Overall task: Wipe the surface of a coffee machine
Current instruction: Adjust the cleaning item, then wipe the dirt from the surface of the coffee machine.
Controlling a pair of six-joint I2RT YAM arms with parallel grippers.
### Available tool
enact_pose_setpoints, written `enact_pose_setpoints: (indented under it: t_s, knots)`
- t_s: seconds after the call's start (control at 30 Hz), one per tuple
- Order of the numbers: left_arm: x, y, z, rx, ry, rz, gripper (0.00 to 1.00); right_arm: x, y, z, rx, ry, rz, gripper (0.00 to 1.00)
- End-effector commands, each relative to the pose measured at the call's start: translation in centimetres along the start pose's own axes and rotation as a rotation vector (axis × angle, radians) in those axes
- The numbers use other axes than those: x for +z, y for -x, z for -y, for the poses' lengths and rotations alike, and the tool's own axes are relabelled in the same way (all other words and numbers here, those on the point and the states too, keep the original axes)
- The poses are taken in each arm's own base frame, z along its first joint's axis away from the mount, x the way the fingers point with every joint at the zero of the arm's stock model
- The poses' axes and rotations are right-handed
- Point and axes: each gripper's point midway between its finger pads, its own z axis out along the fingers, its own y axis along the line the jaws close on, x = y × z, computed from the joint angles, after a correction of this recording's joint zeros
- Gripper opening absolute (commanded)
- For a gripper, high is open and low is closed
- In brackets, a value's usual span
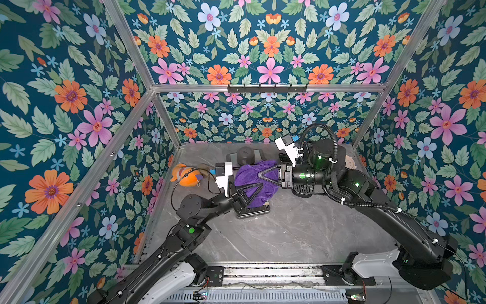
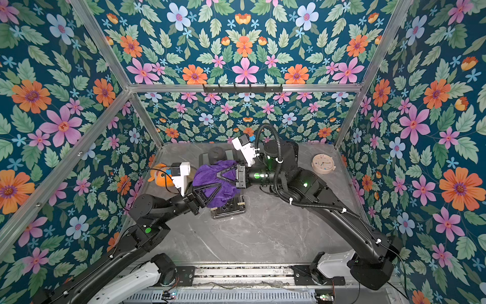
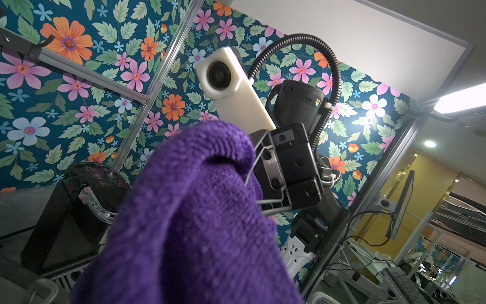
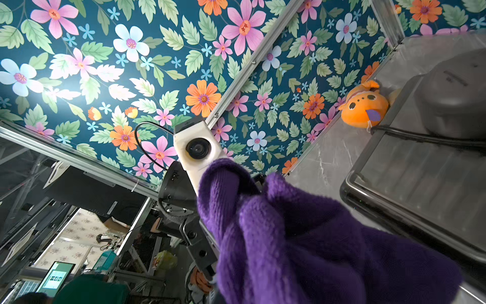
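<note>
1. Right pincer [image 1: 259, 177] [image 2: 217, 177]: the fingers are pressed together. The tips meet on a fold of the purple cloth [image 1: 248, 173] [image 2: 207, 171] [image 4: 302, 237] and pinch it.
2. Left pincer [image 1: 259, 185] [image 2: 220, 184]: the fingers taper toward a point just beside the right pincer's tips, in the same bunch of fabric. The tips are buried in cloth in both top views, and cloth [image 3: 197, 223] fills the left wrist view. I cannot tell whether this pincer pinches the fabric or stands slightly parted.
3. The two pincers point at each other with their tips just beside one another. The cloth is bunched between them and drapes down from both.
4. Coffee machine [image 1: 246, 155] [image 2: 218, 152] [image 3: 73, 210] [image 4: 452, 105]: black, directly beneath both pincers.
   - Its rounded top shows beyond the tips, toward the back wall.
   - Its drip tray shows under the left pincer's fingers, on the near side.
   - The cloth hides the middle of the machine from above. I cannot tell whether fabric touches the machine.
5. Plush toy [image 1: 188, 176] [image 2: 160, 176] [image 4: 364, 108]: orange, behind the left pincer on the side away from the right pincer. It is apart from the cloth.
6. Clock [image 2: 323, 163]: round and pale, behind the right pincer past its arm, well apart from the tips.
7. Table [image 1: 289, 237] [image 2: 263, 231]: grey marbled top. It carries the machine, the toy and the clock, below both pincers.
</note>
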Motion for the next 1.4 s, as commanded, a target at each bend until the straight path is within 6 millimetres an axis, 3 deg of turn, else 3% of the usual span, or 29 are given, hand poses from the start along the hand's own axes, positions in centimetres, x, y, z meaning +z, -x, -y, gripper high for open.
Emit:
enact_pose_setpoints:
  t_s: [0.0, 0.07, 0.17, 0.3, 0.4, 0.53, 0.6, 0.83, 1.1, 1.37]
  knots:
    - [-0.9, 2.1, 0.6, 0.062, 0.026, 0.086, 0.35, -1.1, 1.6, -0.2, -0.032, -0.023, 0.087, 0.0]
    - [-1.5, 2.6, 0.1, 0.068, 0.087, 0.107, 0.45, -1.9, 1.4, 0.2, -0.048, -0.061, 0.102, 0.0]
    - [-2.7, 3.5, -0.7, 0.081, 0.194, 0.131, 0.51, -4.0, 0.8, 2.3, -0.046, -0.174, 0.142, 0.0]
    - [-4.6, 4.6, -2.7, 0.073, 0.375, 0.169, 0.7, -7.0, -1.1, 7.1, 0.016, -0.327, 0.214, 0.0]
    - [-6.0, 5.4, -5.8, 0.052, 0.606, 0.171, 0.76, -7.6, -3.5, 10.3, 0.065, -0.396, 0.229, 0.0]
    - [-7.6, 5.2, -10.8, 0.071, 0.953, 0.086, 0.76, -6.0, -6.2, 14.0, 0.143, -0.387, 0.237, 0.0]
    - [-7.6, 5.2, -12.4, 0.095, 1.057, 0.039, 0.76, -4.8, -7.1, 15.3, 0.171, -0.361, 0.234, 0.0]
    - [-6.1, 5.0, -17.0, 0.09, 1.215, -0.037, 0.76, -2.0, -8.5, 19.4, 0.192, -0.306, 0.295, 0.0]
    - [-6.7, 3.8, -20.0, 0.0, 1.253, -0.047, 0.74, 0.2, -8.6, 21.8, 0.134, -0.233, 0.374, 0.0]
    - [-7.4, 0.8, -21.6, -0.068, 1.252, -0.086, 0.73, 1.8, -9.1, 23.4, 0.075, -0.188, 0.397, 0.0]
